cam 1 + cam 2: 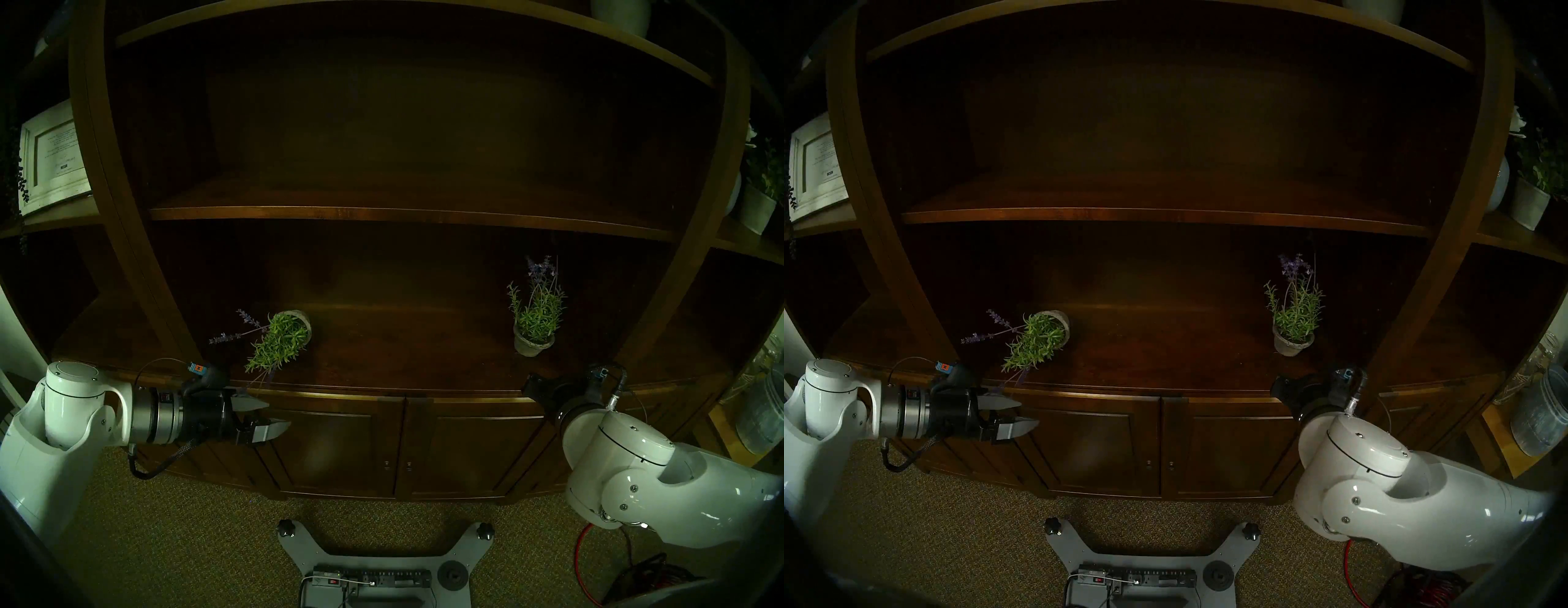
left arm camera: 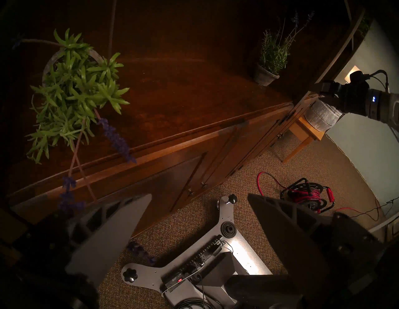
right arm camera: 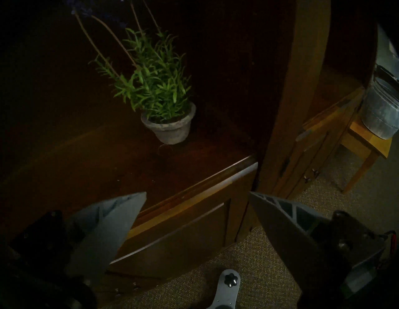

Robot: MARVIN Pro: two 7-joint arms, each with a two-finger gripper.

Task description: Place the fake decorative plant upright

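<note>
In the head view the left hand (image 1: 271,418) is at the lower left of the frame, in front of the shelf (image 1: 382,373) edge and above the cabinet doors (image 1: 403,441). Its two fingers (image 1: 275,429) stand wide apart, and there is nothing between them. It touches no object, though one purple flower stalk of the fallen plant reaches down just beside its upper finger.

The right hand (image 3: 197,213) is best seen in its own wrist view, where both fingers stand at the lower corners with a wide gap and only the cabinet front and carpet (image 3: 259,269) between them. It also holds nothing. In the head view it sits at the lower right, mostly hidden behind its black wrist.

The fallen plant (image 1: 278,346) lies on its side on the left part of the shelf, its grey pot mouth turned toward the lower left of the frame and the green leaves spreading to the shelf edge. The second plant (image 1: 535,316) stands upright on the right part of the shelf, well apart from the first one.
</note>
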